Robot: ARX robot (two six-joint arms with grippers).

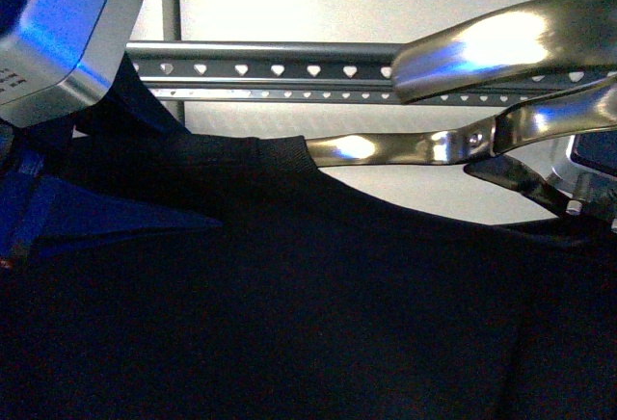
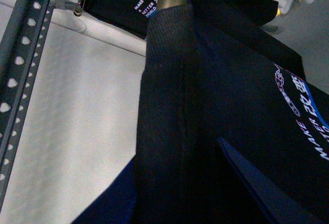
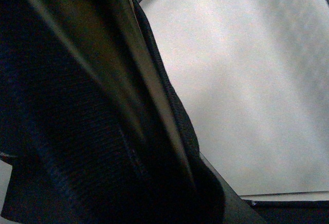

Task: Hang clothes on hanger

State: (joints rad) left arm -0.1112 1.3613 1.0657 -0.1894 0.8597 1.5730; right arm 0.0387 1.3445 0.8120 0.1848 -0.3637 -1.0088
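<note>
Black T-shirt (image 1: 289,304) is filling the front view just below the holed rail of the grey rack (image 1: 280,54), right gripper (image 1: 357,112) is holding a gold hanger with one arm poking into the ribbed collar (image 1: 280,147), left gripper (image 1: 58,35) is showing its body and its fingers on the shirt, state can't tell.

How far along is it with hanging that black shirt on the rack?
Done: the T-shirt is lifted up near the rack's rail. In hand: an arm of the gold hanger in the right gripper sits inside its ribbed collar. Left: it seems not yet draped over that rail.
</note>
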